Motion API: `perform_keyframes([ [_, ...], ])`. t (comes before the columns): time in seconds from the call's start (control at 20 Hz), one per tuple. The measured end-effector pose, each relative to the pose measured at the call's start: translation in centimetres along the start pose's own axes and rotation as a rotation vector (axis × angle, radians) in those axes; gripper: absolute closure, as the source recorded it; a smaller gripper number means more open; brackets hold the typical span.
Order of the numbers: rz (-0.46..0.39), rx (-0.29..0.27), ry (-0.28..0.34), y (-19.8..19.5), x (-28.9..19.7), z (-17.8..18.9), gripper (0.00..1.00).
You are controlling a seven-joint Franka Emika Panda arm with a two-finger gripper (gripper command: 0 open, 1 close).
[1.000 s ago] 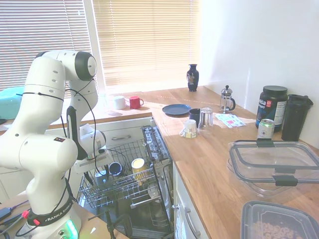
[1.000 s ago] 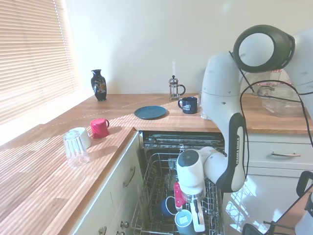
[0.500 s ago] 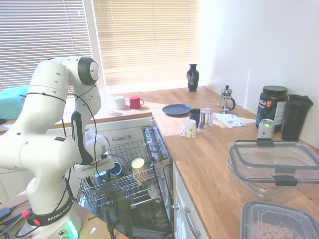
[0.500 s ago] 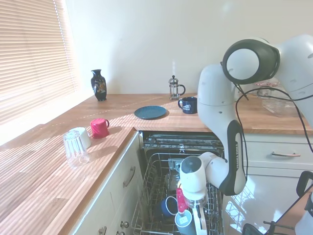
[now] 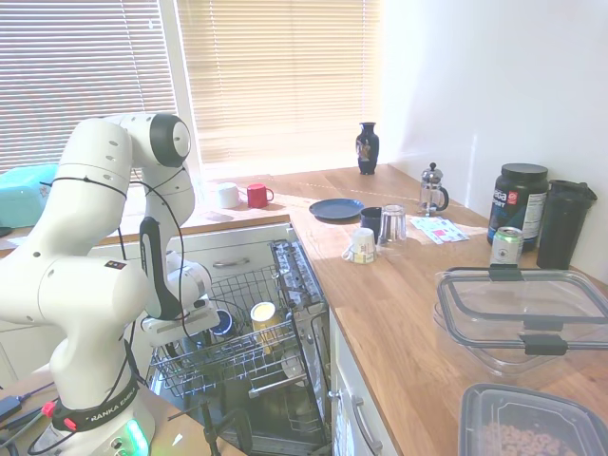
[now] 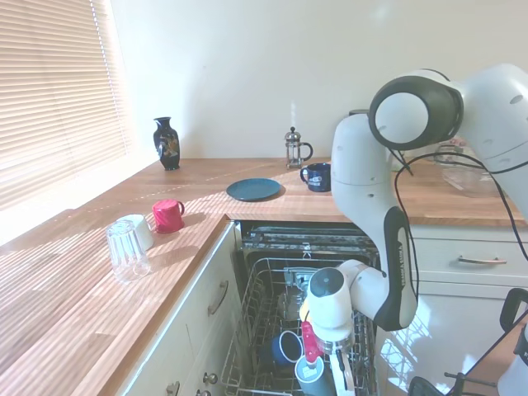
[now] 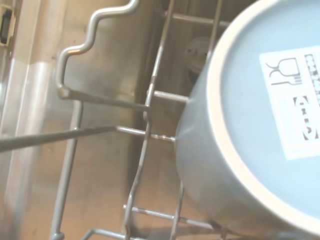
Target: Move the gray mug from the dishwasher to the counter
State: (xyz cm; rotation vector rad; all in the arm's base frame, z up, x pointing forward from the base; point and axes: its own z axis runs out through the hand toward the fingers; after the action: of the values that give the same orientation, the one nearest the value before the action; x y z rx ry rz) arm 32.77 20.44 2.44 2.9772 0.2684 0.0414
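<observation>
While my gripper [image 6: 330, 373] hangs over the upturned gray mug [image 6: 312, 375], I cannot tell the jaw opening; I fear fingers catching the dishwasher [image 5: 249, 353] rack wires.

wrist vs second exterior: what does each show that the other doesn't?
Wrist only: the white sticker on the gray mug's base, which faces the camera, so the mug stands upside down among the rack wires.

Second exterior only: the gripper low over that mug, a glossy dark blue mug beside it in the dishwasher, and the counter with a plate and vase.

Both: the gray mug in the rack.
</observation>
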Motion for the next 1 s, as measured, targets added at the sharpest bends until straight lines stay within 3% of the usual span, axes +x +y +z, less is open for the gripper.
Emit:
perform_keyframes([
  [1.0, 0.015, -0.024, -0.007, -0.5, 0.4, 1.1, 1.00],
])
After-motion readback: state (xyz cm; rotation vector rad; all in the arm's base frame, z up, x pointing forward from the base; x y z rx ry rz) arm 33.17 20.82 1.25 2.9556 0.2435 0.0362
